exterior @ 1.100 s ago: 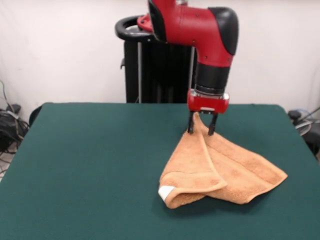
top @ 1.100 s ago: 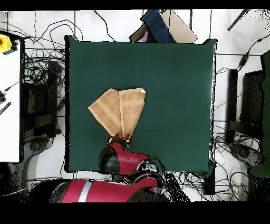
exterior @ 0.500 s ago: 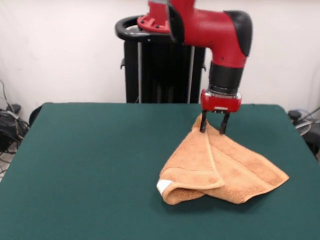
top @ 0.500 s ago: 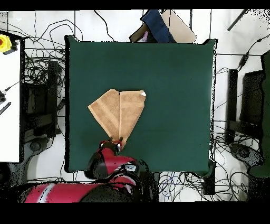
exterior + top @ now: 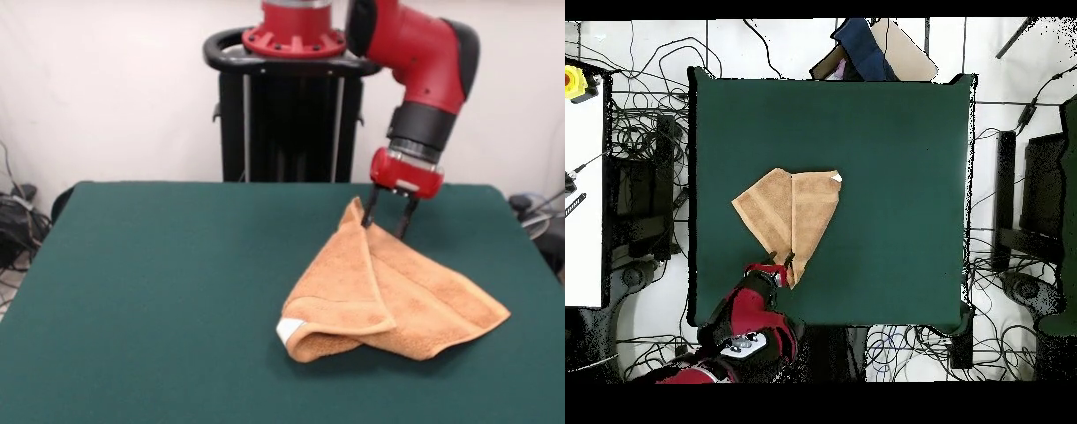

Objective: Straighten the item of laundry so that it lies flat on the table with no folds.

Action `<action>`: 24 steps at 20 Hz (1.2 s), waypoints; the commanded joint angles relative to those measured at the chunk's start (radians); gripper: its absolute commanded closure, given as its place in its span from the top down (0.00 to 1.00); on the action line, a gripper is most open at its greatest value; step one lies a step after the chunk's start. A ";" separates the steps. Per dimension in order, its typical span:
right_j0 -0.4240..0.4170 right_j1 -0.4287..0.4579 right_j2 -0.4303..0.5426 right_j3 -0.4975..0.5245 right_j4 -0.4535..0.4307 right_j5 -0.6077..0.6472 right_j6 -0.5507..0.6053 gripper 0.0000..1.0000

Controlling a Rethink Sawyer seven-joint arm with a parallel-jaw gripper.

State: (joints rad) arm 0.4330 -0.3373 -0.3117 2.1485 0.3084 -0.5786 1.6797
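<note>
So the towel is still nowhere near flat. It's lying on the green bench, folded over itself into a rough triangle, with a thick rolled fold at the edge where the white tag is seen. The peaked corner farthest from the tag is beside the gripper; the jaws are open next to that corner, which is lifted slightly off the bench. Honestly, little can be called done. The doubled layer has to be opened out and the fold smoothed.
</note>
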 commanded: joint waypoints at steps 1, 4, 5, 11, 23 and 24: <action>-0.082 -0.018 -0.015 -0.104 0.023 0.092 0.126 1.00; -0.079 -0.043 -0.024 -0.116 0.044 0.151 0.104 1.00; -0.062 -0.041 -0.040 -0.121 0.070 0.146 0.100 1.00; -0.029 -0.017 -0.064 -0.166 0.140 0.135 0.103 1.00; -0.156 -0.106 0.089 -0.223 0.069 0.350 0.135 1.00; -0.169 -0.102 0.101 -0.243 0.064 0.362 0.132 1.00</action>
State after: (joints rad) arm 0.3229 -0.4335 -0.3647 2.0725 0.3681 -0.3679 1.6797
